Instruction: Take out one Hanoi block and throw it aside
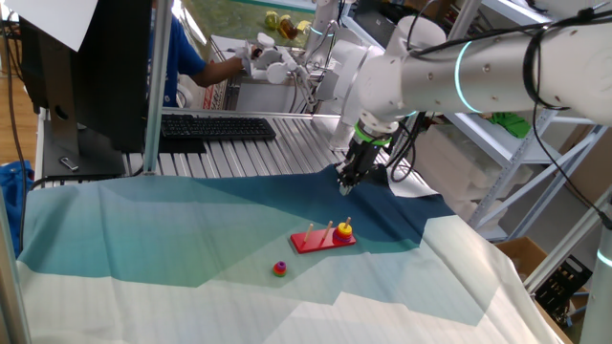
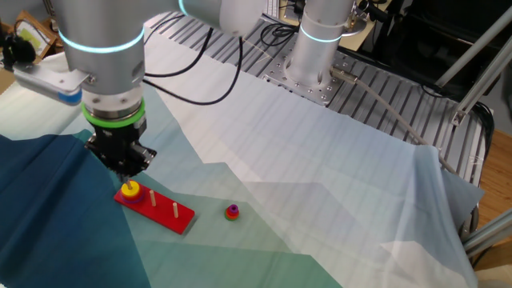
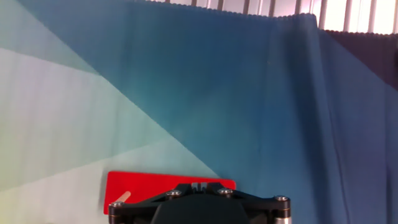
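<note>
Blue-teal cloth [image 2: 336,160] over the table, shelving behind — yellow Hanoi block [image 2: 130,190] sits just below the gripper [image 2: 126,170]; can't tell its opening.

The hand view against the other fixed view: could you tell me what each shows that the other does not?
Only the hand view shows the gripper's black housing close up; its fingertips are visible there.

Only the other fixed view shows the Hanoi block sitting on the end peg, the gripper just above it, the small purple and orange piece lying apart on the cloth, and the arm's mount.

Both show the red peg base and the blue-green cloth.
</note>
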You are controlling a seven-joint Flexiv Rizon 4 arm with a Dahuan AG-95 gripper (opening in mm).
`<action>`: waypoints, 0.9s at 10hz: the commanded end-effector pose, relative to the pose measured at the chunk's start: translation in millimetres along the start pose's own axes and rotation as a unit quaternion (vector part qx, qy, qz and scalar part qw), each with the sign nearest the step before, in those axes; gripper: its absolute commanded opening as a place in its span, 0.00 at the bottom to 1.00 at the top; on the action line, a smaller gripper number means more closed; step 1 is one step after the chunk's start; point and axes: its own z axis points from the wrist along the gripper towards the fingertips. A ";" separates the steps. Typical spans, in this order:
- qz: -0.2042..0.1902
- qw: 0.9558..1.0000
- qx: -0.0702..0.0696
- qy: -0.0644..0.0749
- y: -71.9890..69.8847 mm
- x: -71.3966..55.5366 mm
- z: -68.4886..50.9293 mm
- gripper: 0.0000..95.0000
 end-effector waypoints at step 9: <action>0.030 0.999 -0.013 0.014 -1.2 3.9 7.1 0.00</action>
